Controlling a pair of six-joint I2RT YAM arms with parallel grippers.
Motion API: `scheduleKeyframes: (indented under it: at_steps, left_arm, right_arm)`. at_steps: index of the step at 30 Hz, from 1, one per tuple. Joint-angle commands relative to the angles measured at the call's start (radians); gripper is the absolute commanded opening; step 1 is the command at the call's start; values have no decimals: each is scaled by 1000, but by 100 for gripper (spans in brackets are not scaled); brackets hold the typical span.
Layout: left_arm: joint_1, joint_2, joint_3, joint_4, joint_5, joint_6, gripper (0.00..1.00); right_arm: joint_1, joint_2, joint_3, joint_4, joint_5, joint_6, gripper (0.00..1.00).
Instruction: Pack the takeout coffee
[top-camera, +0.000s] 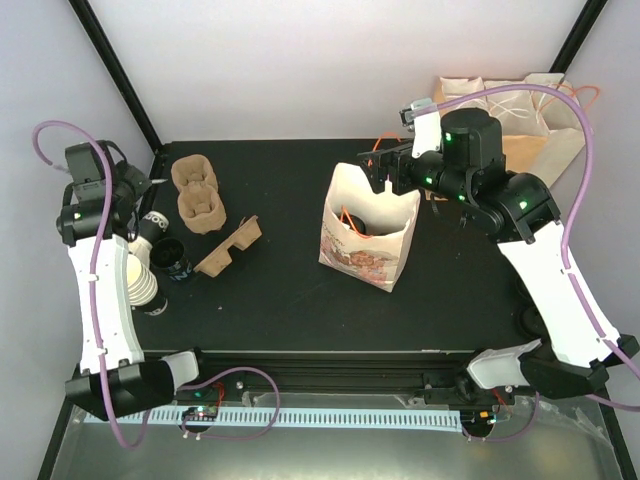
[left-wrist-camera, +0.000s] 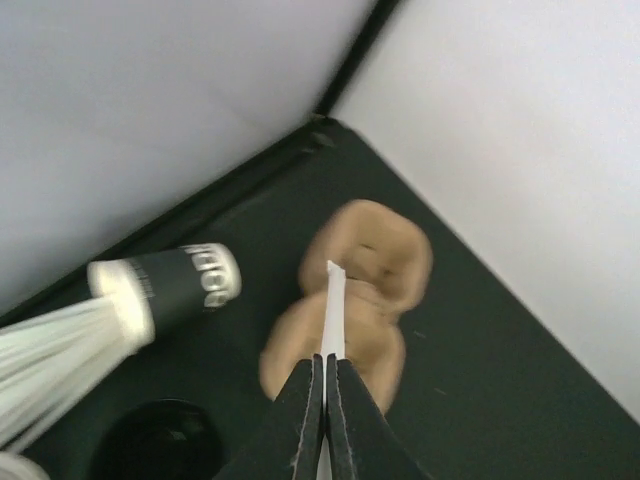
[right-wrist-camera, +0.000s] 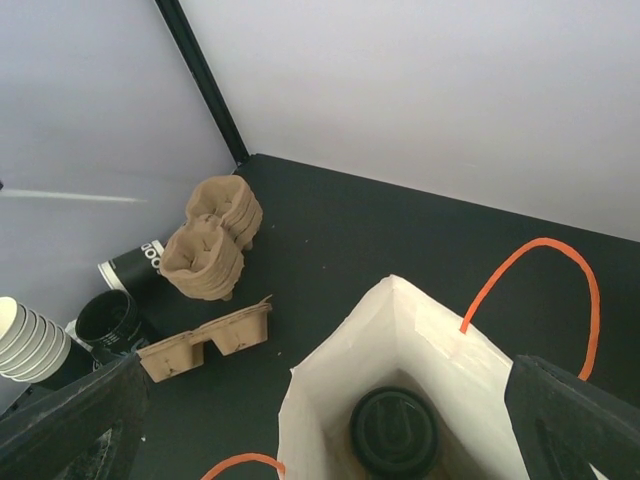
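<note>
Seemingly you're nearly done: coffee (right-wrist-camera: 393, 432) inside the bag (top-camera: 360, 255), right gripper (top-camera: 383, 172) wide above it, left gripper (left-wrist-camera: 325, 365) pinching a white strip (left-wrist-camera: 333, 310).

Bright, even light — left wrist view blurred, others sharp.

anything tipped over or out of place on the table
A black cup lies on its side by the left wall, and one cardboard carrier lies loose and askew beside the stacked carriers. The left gripper is shut on a thin white strip.
</note>
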Motion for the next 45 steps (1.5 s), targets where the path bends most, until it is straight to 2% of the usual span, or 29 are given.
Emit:
scheduleKeyframes:
  at_steps: [1, 4, 5, 8, 12, 17, 21, 24, 29, 30, 31, 32, 33, 34, 36, 38, 41, 45]
  left_arm:
    - [-11, -69, 17, 188, 455, 56, 2]
    - [-23, -119, -72, 387, 784, -58, 2]
    - [-39, -131, -99, 486, 848, -97, 2]
    - [-130, -128, -110, 604, 939, -116, 2]
    - [-290, -33, 6, 520, 990, 1, 2]
    - [-409, 45, 94, 473, 1062, 89, 1]
    - [-495, 177, 239, 228, 1027, 235, 2]
    - [-573, 267, 351, 77, 928, 334, 2]
    - [-664, 373, 465, -17, 790, 405, 3]
    - [-679, 394, 492, -45, 764, 425, 11]
    - [-696, 410, 519, -78, 729, 441, 36]
    - [-705, 421, 543, -112, 680, 456, 73]
    - [-706, 421, 561, -136, 631, 465, 95]
    - [-704, 405, 562, -144, 580, 472, 98]
    - [-687, 357, 539, -137, 420, 456, 99]
    - [-610, 309, 494, -132, 327, 400, 99]
    - [-419, 254, 394, -152, 292, 278, 99]
    - [-213, 155, 147, -65, 287, 178, 99]
  right_arm:
    - [3, -28, -23, 41, 4, 19, 100]
    - [3, -37, -41, 48, 3, 23, 100]
    - [2, -42, -48, 50, 4, 23, 100]
    - [3, -57, -69, 59, 10, 20, 100]
    - [3, -70, -96, 71, 17, 12, 100]
    - [3, -82, -95, 70, 84, -8, 100]
    - [3, -104, -108, 81, 159, -22, 100]
    - [2, -114, -119, 95, 166, -23, 100]
    - [2, -109, -112, 93, 173, -33, 100]
    - [3, -108, -111, 92, 175, -33, 100]
    - [2, -106, -109, 92, 177, -35, 100]
    - [2, -104, -107, 92, 177, -36, 100]
    - [2, -101, -103, 90, 175, -38, 100]
    - [2, -97, -98, 85, 175, -40, 100]
    - [2, -88, -86, 79, 175, -42, 100]
    - [3, -79, -76, 74, 171, -45, 100]
    - [3, -63, -62, 68, 167, -48, 100]
    - [3, -44, -47, 60, 156, -51, 100]
